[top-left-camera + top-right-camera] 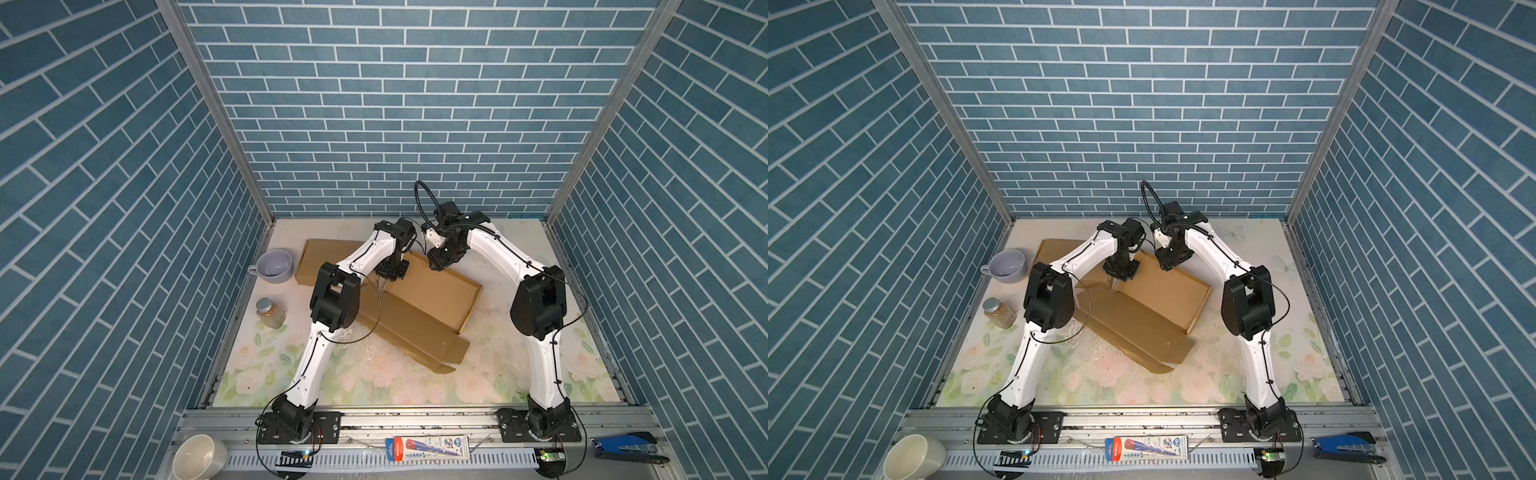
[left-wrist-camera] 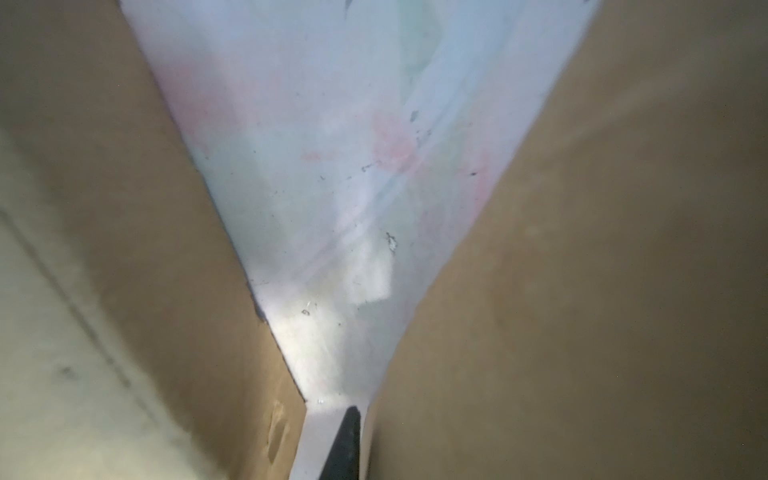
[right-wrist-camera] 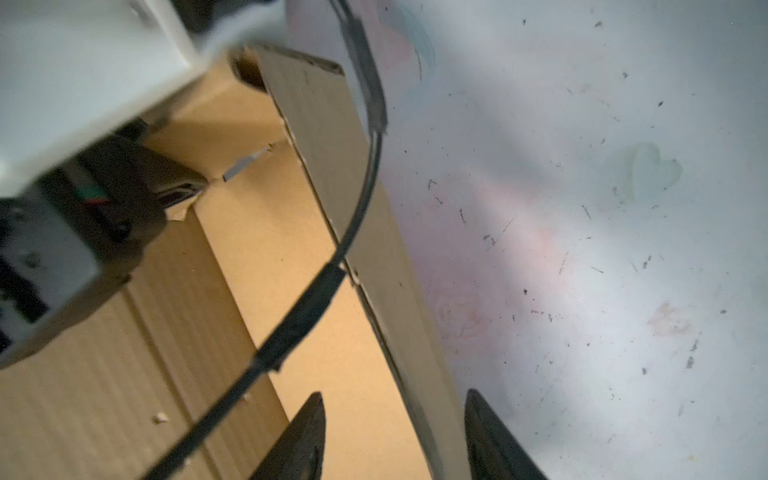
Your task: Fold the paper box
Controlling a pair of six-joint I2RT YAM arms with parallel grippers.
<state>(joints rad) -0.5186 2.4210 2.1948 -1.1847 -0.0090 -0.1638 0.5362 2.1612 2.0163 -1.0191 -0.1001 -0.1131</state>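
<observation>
Brown corrugated card makes up the paper box point(image 1: 432, 303), which lies opened out on the middle of the table point(image 1: 374, 378). Its long axis runs from far left to near right in both top views. The far long wall stands up as a narrow strip. The near panels lie flat and overlapped, with an end flap curled at the near-right tip.

The right pincer point(image 3: 399, 440) is the nearer to that raised wall. Its jaws stand apart and straddle it, one finger inside the box and one outside over bare table, with no visible squeeze. The wall runs lengthwise straight away from this pincer.

The left pincer point(image 1: 387, 283) hangs over the box's middle at a slit between panels. Its wrist view shows only one dark finger point(image 2: 347, 444), close beside a panel edge, so I cannot tell whether it grips.
</observation>
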